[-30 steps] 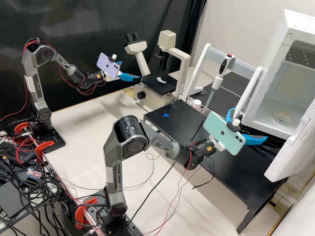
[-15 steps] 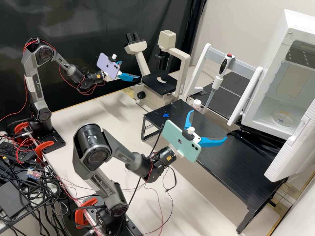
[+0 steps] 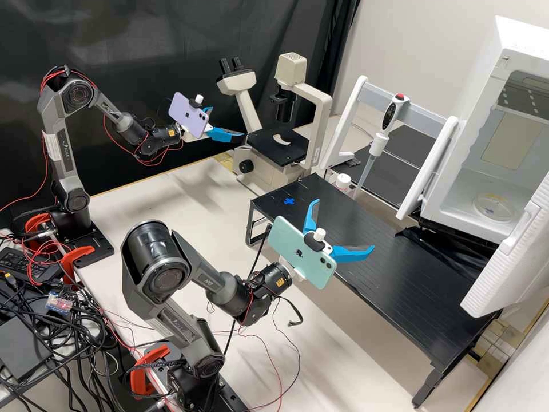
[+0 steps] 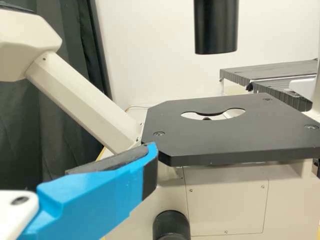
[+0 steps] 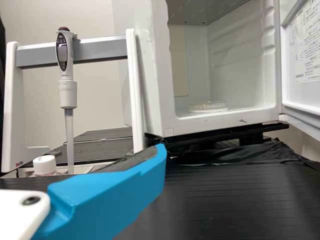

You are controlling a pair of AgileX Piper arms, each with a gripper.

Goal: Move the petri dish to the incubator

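High view | petri dish [image 3: 493,207] lay inside incubator [image 3: 523,43], 3 o'clock from right gripper [image 3: 343,225] | right gripper stood wide | left gripper [image 3: 228,122], also spread, sat at inverted microscope's [image 3: 323,117] 9 o'clock

Nearer the microscope [image 3: 323,123], your dark grey left arm [image 3: 68,157] wore red cables [image 3: 52,75] and a lilac phone [image 3: 186,116]; farther from it, your right arm [image 3: 207,278] had red and black cables [image 3: 298,315] and a mint phone [image 3: 291,246]. Your left claw [image 3: 227,123] and right claw [image 3: 345,225] were white, with blue fingers [image 3: 346,253].

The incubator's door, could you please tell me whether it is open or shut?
Open: the door stands swung out from the incubator, with the petri dish visible inside.
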